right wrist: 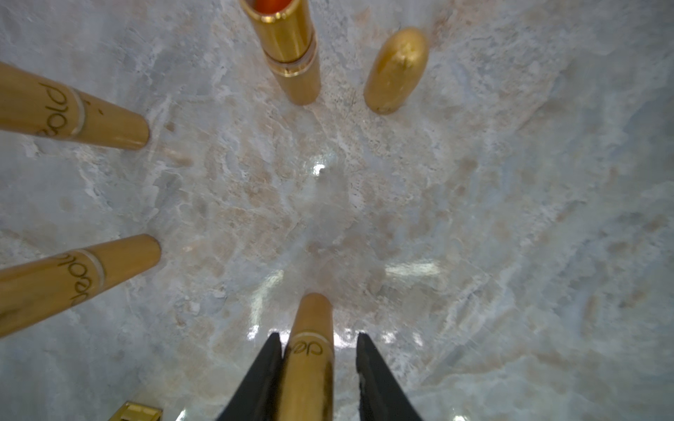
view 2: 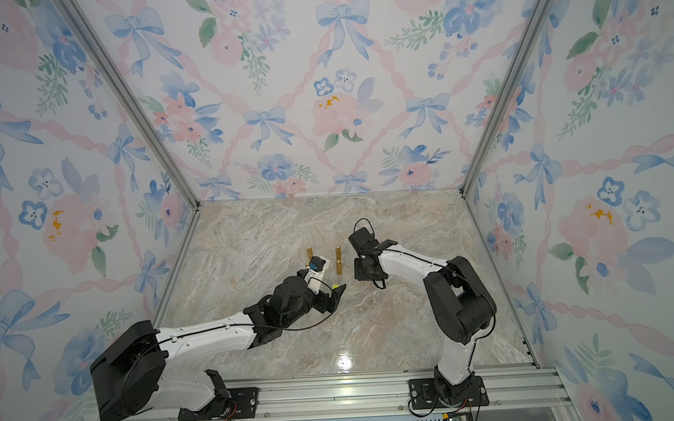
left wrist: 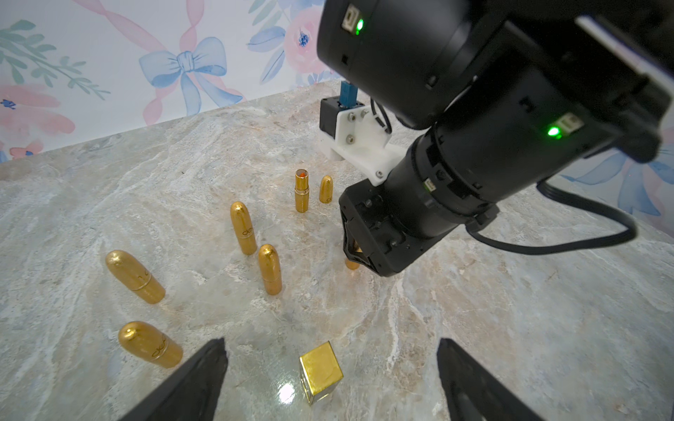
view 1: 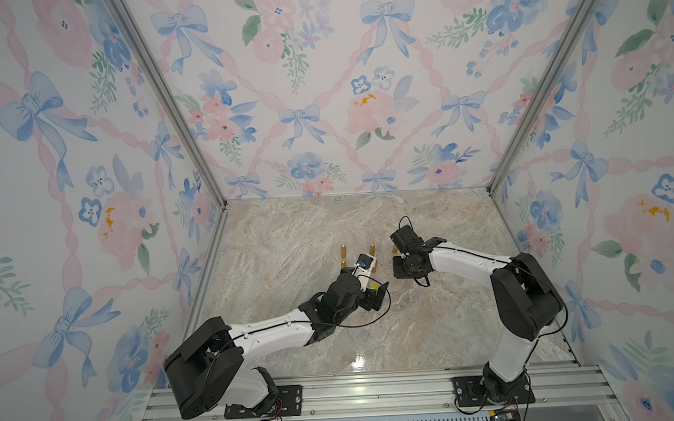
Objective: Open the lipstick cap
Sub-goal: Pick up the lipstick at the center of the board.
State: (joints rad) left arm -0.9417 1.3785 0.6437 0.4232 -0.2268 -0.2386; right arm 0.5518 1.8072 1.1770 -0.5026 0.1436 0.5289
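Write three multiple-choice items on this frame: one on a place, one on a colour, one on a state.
1. The loose cap is: A upright beside the uncapped lipstick; B lying flat, alone; C against the back wall.
2. That lipstick's stick is: A blue; B orange-red; C green.
3. The left gripper is: A shut on a lipstick; B shut, empty; C open, empty.
Key:
1 A: the two stand side by side.
2 B: orange-red shows at its open top.
3 C: its fingers are wide apart, gripping nothing.
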